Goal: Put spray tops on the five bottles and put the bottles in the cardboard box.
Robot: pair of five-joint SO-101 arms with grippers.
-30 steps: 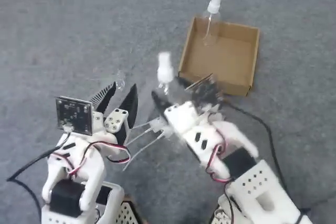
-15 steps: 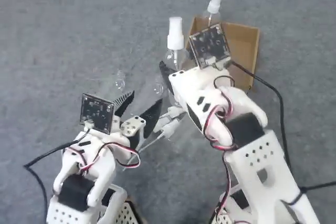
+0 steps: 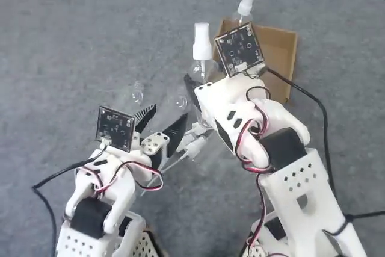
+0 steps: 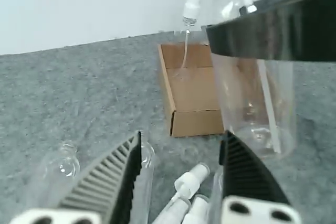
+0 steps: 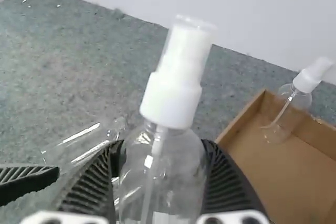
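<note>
Gripped upright in the right gripper's [image 5: 157, 182] clenched jaws: a bottle [image 5: 164, 166], spray top up, long axis vertical, just at 9 o'clock of the cardboard box [image 3: 293, 67]. Released and spread at 7 o'clock: left gripper [image 4: 181, 145] jaws, over loose spray tops [image 4: 189, 179].

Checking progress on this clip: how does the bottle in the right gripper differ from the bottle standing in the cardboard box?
The held bottle is clamped in the right gripper; the boxed bottle stands free. The held bottle is outside the cardboard box, beside it; the boxed bottle stands inside, at a far corner. Both are clear and carry white spray tops.
</note>
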